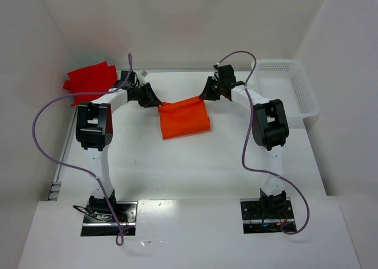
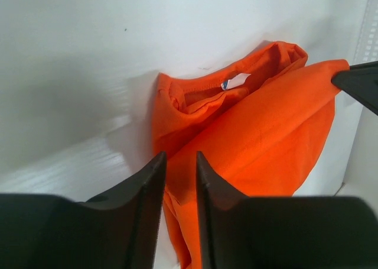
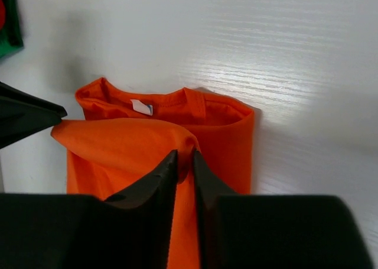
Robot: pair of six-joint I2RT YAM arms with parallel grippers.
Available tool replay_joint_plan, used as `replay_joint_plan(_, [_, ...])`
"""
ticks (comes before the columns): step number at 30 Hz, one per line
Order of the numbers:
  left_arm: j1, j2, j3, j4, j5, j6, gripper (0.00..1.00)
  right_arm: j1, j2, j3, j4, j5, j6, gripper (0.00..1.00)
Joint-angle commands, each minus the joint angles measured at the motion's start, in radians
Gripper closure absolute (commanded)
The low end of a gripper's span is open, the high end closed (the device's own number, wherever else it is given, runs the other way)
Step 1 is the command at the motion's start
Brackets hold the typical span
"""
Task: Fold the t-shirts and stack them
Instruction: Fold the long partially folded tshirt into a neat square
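The orange shirt (image 1: 184, 117) lies in the middle of the table (image 1: 177, 168), partly folded. The left gripper (image 1: 156, 103) is at the far left corner of the shirt, and the right gripper (image 1: 207, 95) is at its far right corner.

In the left wrist view the fingers (image 2: 155, 183) stand almost together, with only a thin slot between them. Orange cloth fills this slot, so this gripper pinches the shirt. The right wrist view shows the same: its fingers (image 3: 165, 174) are closed to a thin slot on a raised fold of the cloth.

Between the two grippers the upper layer hangs a little above the table. Under it the collar with a white label (image 3: 142, 107) lies flat. The near edge of the shirt also lies flat.

On the near side of the shirt a wide part of the table shows, between the two arms. Beyond the shirt only a narrow strip of table shows before the back wall. The red shirts (image 1: 91, 78) lie far to the left of the shirt, well apart from it. The basket (image 1: 282, 62) stands far to the right of the shirt, also well apart.
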State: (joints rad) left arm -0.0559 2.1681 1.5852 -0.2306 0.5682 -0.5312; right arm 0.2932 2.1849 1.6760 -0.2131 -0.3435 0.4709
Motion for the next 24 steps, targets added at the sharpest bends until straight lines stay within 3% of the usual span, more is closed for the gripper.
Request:
replay_joint_plan(1, [-0.004,0.027,0.045,0.043,0.047,-0.003,0.68,0.017,0.016,0.059,0.001,-0.011,-0.008,0.81])
replay_joint_plan(2, [-0.004,0.027,0.055,0.043,0.059,-0.003,0.71,0.017,0.025,0.059,0.001,-0.011,-0.008,0.89])
replay_joint_plan(5, [-0.004,0.036,0.064,0.062,0.082,-0.022,0.8,0.017,0.026,0.059,0.001,-0.02,0.001,1.0])
replay_joint_plan(13, [-0.004,0.027,0.124,0.048,0.082,-0.023,0.92,0.017,-0.063,0.011,0.031,0.051,0.002,1.0])
replay_joint_plan(18, [0.007,-0.057,0.056,0.036,0.024,-0.01,0.62,-0.012,-0.083,-0.013,0.04,0.06,0.011,1.0])
replay_joint_plan(24, [0.018,-0.08,-0.008,0.033,0.024,-0.001,0.5,-0.012,-0.093,-0.033,0.049,0.041,0.02,1.0])
